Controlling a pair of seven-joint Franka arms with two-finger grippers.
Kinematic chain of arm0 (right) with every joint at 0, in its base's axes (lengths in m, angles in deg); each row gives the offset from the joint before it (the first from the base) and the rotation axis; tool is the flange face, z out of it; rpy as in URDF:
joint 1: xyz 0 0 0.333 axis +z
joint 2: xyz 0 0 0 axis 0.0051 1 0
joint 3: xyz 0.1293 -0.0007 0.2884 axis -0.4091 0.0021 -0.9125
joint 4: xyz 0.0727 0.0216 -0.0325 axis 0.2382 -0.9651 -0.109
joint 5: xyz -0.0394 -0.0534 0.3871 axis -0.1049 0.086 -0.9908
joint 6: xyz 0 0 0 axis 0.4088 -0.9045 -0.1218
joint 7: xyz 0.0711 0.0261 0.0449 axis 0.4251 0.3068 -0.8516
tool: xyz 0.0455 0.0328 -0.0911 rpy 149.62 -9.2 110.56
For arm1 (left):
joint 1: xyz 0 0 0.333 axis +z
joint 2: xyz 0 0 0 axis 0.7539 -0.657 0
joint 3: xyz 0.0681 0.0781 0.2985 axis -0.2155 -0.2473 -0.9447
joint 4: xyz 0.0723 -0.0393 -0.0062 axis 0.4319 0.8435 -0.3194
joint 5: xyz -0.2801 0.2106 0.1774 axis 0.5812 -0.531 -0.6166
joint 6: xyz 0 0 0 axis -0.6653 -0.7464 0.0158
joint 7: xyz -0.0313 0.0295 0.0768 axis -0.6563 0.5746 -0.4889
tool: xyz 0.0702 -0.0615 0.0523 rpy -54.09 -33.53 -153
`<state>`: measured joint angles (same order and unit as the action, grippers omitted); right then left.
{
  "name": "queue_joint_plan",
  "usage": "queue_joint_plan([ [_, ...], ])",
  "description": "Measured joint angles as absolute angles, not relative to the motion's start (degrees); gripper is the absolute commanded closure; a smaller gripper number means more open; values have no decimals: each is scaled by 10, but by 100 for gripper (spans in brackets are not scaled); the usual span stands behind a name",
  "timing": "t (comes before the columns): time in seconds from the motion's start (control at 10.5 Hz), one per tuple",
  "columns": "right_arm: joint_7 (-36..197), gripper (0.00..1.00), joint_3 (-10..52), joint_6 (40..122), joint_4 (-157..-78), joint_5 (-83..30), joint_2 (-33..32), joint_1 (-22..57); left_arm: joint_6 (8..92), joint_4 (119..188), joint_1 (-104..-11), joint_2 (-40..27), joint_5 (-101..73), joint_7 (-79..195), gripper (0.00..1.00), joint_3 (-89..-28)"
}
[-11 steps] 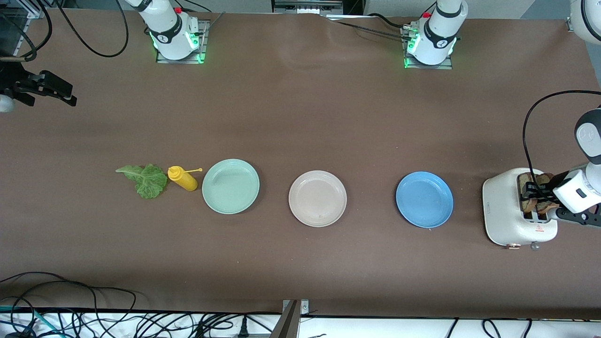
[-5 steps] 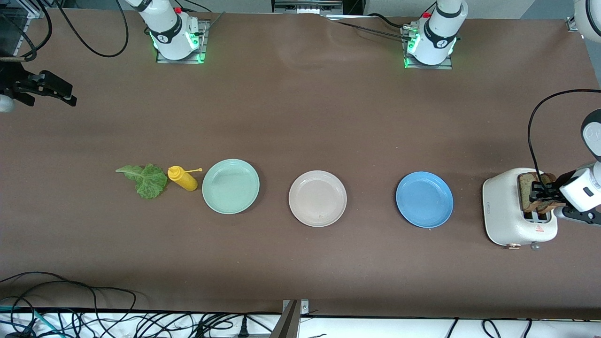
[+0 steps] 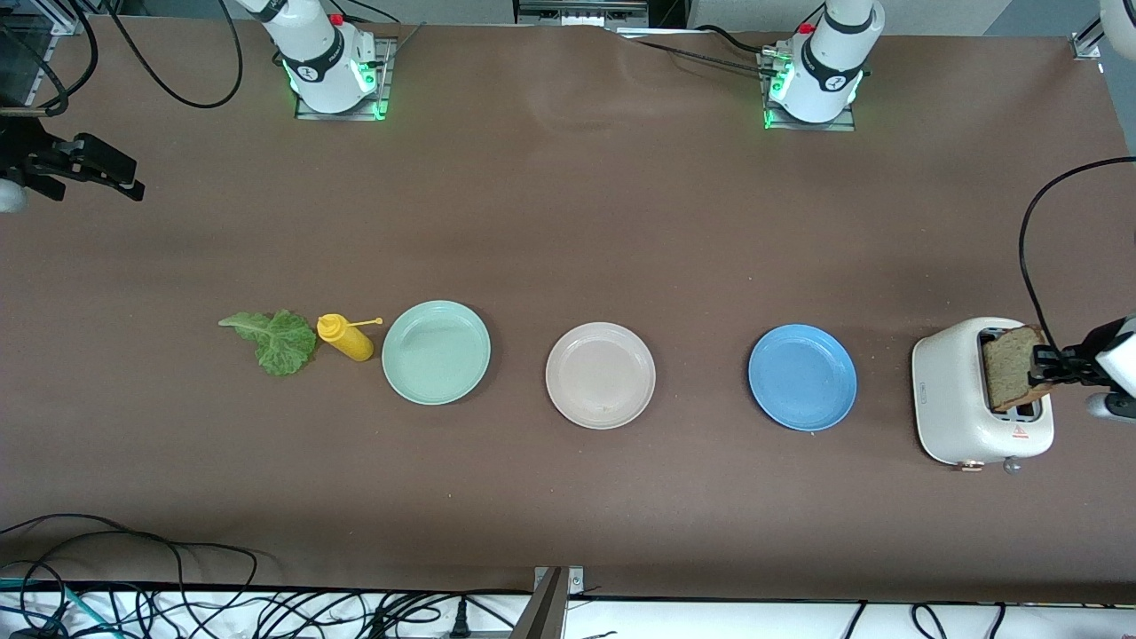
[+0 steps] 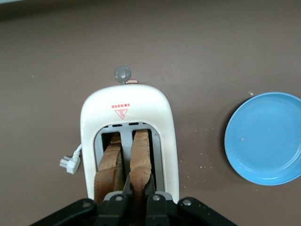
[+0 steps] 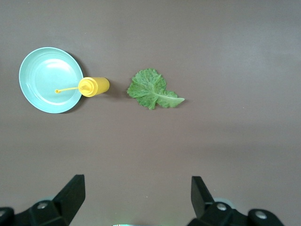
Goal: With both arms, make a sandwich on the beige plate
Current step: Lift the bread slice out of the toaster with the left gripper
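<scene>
A white toaster (image 3: pixel 954 395) stands at the left arm's end of the table. My left gripper (image 3: pixel 1040 369) (image 4: pixel 139 177) is shut on the crust of one brown bread slice (image 3: pixel 1007 366) (image 4: pixel 140 153), which stands raised and tilted out of its slot. The other bread slice (image 4: pixel 110 162) sits in the neighbouring slot. The round beige plate (image 3: pixel 600 374) lies bare in the middle of the table. A green lettuce leaf (image 3: pixel 273 338) (image 5: pixel 153 89) lies toward the right arm's end. My right gripper (image 3: pixel 120 177) (image 5: pixel 138 193) waits open, high over that end.
A blue plate (image 3: pixel 802 376) (image 4: pixel 263 139) lies between the toaster and the beige plate. A mint-green plate (image 3: pixel 436 351) (image 5: pixel 49 80) lies beside a yellow squeeze bottle (image 3: pixel 346 337) (image 5: pixel 94 86) on its side, next to the lettuce. Cables run along the table's near edge.
My left gripper has shut on one slice and drawn it up out of the toaster, the hand shifting toward the table's end. The right arm has not moved.
</scene>
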<state>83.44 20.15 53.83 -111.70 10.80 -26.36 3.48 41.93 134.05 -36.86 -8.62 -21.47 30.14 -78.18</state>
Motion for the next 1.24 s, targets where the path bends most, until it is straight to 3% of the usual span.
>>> queue_joint_plan([
  [0.67,834,0,202,538,-1117,108,-264,34,366,1290,-371,-78,-55,385,100,-777],
  [1.24,834,0,202,532,-1117,108,-264,34,347,1293,-426,-96,97,487,100,-752],
])
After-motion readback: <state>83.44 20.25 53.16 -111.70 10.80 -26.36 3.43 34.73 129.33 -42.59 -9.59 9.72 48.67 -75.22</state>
